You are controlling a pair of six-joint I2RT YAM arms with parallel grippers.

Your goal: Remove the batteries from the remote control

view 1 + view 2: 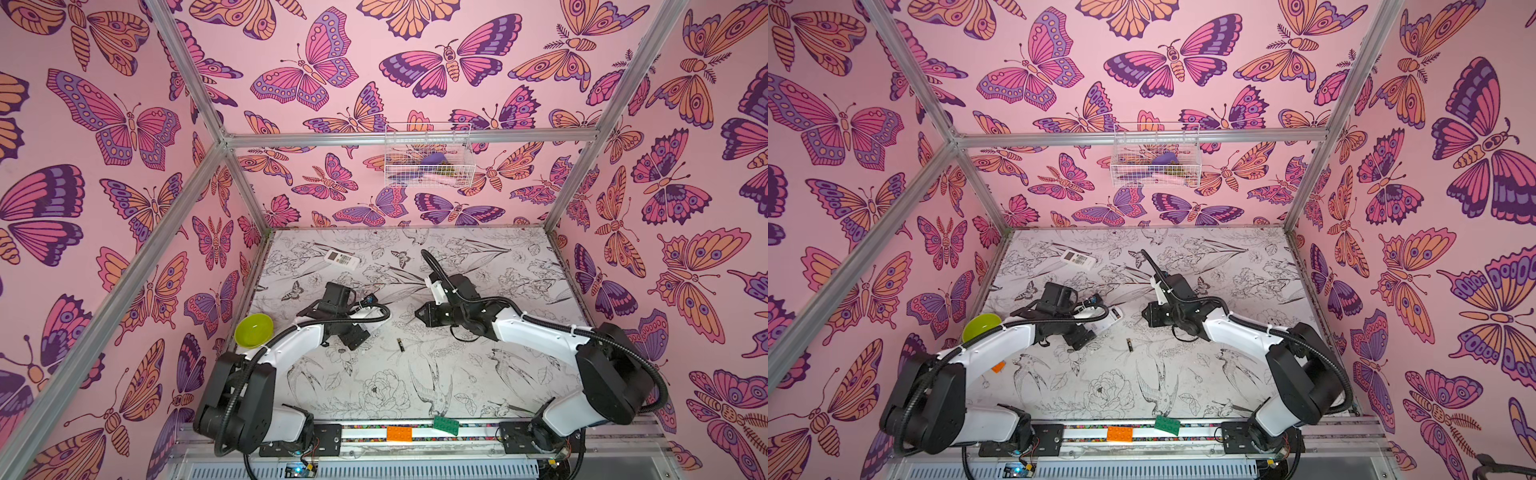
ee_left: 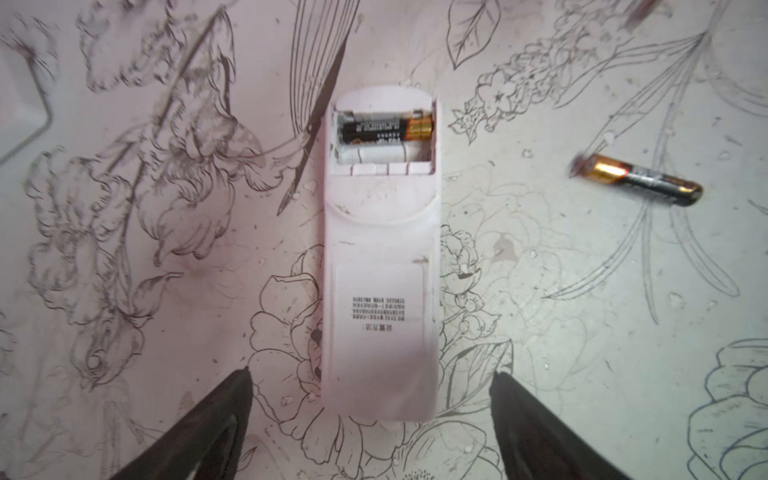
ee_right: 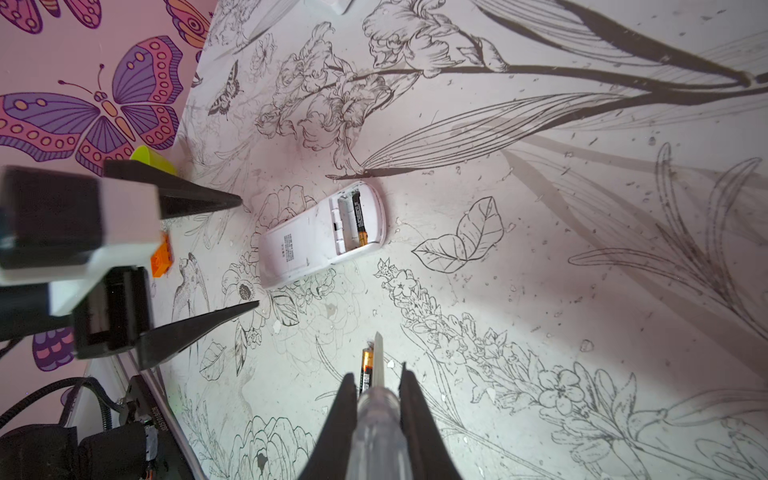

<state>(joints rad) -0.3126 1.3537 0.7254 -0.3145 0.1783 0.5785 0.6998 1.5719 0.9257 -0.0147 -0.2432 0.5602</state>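
Our left end effector (image 2: 372, 372) gapes wide over the remote (image 2: 380, 249), left of centre on the desk (image 1: 498, 374), one battery (image 2: 384, 129) inside; our right end effector (image 3: 376, 372) grips a screwdriver (image 3: 376, 415). Prying could skid the unheld remote.

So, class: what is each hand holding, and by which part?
The right hand grips a flat-tipped tool by its clear handle. The left hand is open, holding nothing.

White shells, black joints: left arm (image 1: 299, 343), right arm (image 1: 536, 328).
Ribbed black cables (image 1: 548, 325) alongside (thick ones), pointed black fingers (image 2: 199, 436).
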